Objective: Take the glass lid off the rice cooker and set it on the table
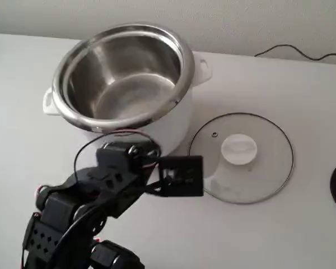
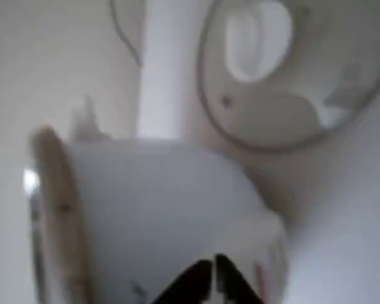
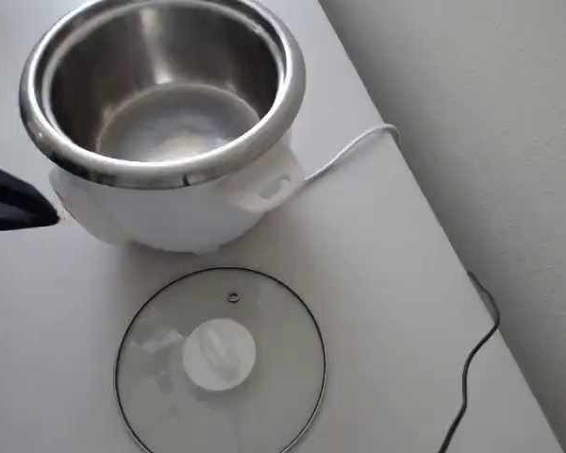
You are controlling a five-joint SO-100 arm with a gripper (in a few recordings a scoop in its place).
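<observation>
One glass lid (image 1: 241,158) lies flat on the table (image 1: 302,89) just beside the rice cooker (image 1: 123,84), knob up, leaving the steel pot uncovered, so the task looks complete. The gripper (image 2: 213,278), empty with its fingertips nearly together, sits apart from the lid, near the cooker's white wall.

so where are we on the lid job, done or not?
Looks done. The glass lid lies flat on the table beside the rice cooker, knob up, and the pot stands open. The gripper holds nothing; its fingers look closed in the wrist view, near the cooker's wall. Nothing left that I can see except pulling the arm clear.
</observation>
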